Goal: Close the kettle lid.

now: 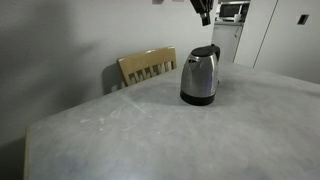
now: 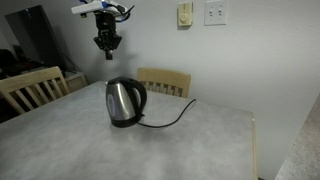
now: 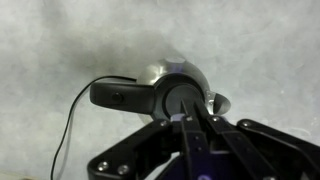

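Observation:
The steel kettle [image 1: 200,78] with black base and handle stands upright on the grey table [image 1: 150,130]. It shows in both exterior views [image 2: 125,102]. From above, the wrist view shows its black handle [image 3: 120,95], its spout [image 3: 218,103] and the round black lid [image 3: 178,95] lying over the mouth. I cannot tell whether the lid is fully latched. My gripper [image 1: 204,12] hangs well above the kettle, clear of it [image 2: 107,45]. Its fingers [image 3: 188,105] are together, pointing down at the lid, holding nothing.
The black cord [image 2: 168,122] runs from the kettle across the table. A wooden chair [image 1: 147,67] stands behind the table and another [image 2: 30,88] at its side. A wall with switches [image 2: 215,13] is behind.

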